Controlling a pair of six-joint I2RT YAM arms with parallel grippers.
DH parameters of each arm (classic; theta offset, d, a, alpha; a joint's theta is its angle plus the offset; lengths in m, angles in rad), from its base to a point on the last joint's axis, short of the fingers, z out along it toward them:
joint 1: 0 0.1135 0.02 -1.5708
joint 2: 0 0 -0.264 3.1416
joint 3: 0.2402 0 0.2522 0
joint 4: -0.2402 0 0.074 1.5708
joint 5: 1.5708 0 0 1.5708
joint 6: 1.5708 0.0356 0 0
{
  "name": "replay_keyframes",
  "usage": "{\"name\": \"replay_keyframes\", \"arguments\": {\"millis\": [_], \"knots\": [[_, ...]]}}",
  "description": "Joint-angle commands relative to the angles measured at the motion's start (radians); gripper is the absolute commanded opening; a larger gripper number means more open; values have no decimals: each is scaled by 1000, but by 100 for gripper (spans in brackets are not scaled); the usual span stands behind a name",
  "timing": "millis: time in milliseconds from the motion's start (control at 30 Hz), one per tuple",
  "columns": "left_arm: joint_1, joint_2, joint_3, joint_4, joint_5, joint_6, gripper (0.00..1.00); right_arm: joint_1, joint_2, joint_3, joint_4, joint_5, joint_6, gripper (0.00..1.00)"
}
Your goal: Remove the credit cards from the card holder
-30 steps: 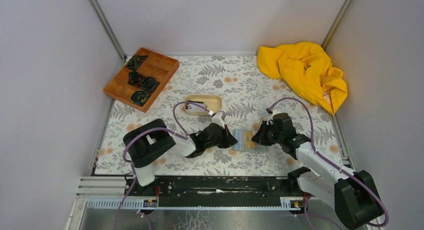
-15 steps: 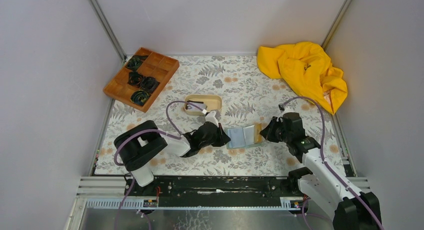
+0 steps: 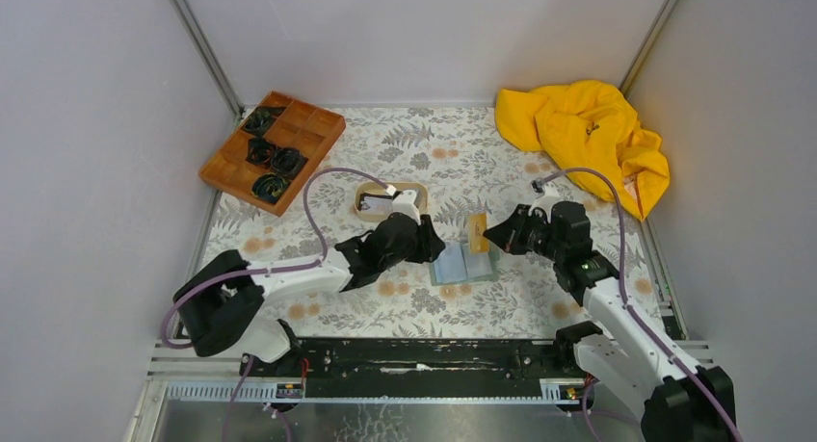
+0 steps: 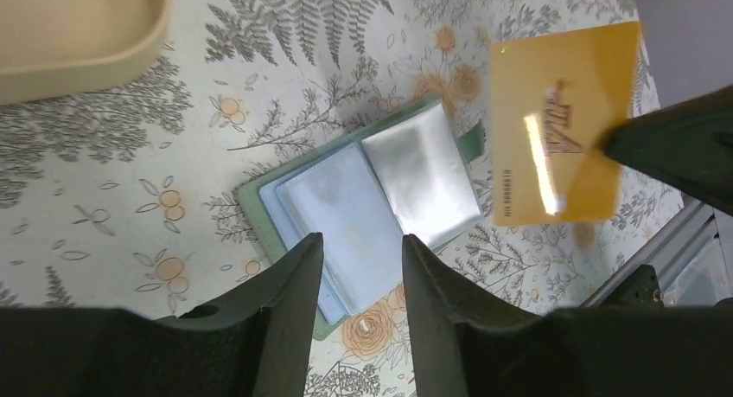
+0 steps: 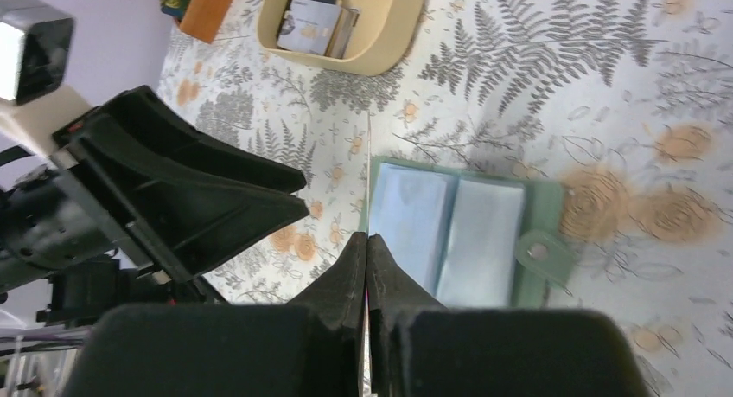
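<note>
Credit card (image 4: pixel 557 124), tan-orange, pinched by one edge in the right gripper (image 5: pixel 366 241), in the air beside the open card holder (image 4: pixel 372 207); left gripper (image 4: pixel 361 241) spread over the holder. We judge it light, stiff, slick; edge grip suits.

Blue-grey card holder (image 4: pixel 372 208) is lying open and flat on the tabletop (image 3: pixel 405 153); my right claw (image 3: pixel 488 236) is pinching the tan-orange credit card (image 4: pixel 553 120), lifted clear beside it.

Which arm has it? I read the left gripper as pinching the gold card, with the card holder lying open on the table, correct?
No, the right gripper pinches the gold card; the left wrist view shows it. The card holder does lie open on the table.
</note>
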Motion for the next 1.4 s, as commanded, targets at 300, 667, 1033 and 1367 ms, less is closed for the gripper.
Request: {"name": "replay_keyframes", "arguments": {"millis": [300, 667, 1033, 1367], "knots": [[312, -295, -73, -82, 200, 147, 66, 3, 261, 120, 302, -512, 102, 0], [416, -208, -6, 51, 806, 179, 59, 163, 278, 163, 207, -597, 5, 0], [420, -268, -34, 141, 927, 138, 57, 200, 328, 168, 237, -609, 5, 0], [417, -261, -121, 305, 1043, 68, 53, 201, 342, 190, 240, -601, 8, 0]]}}
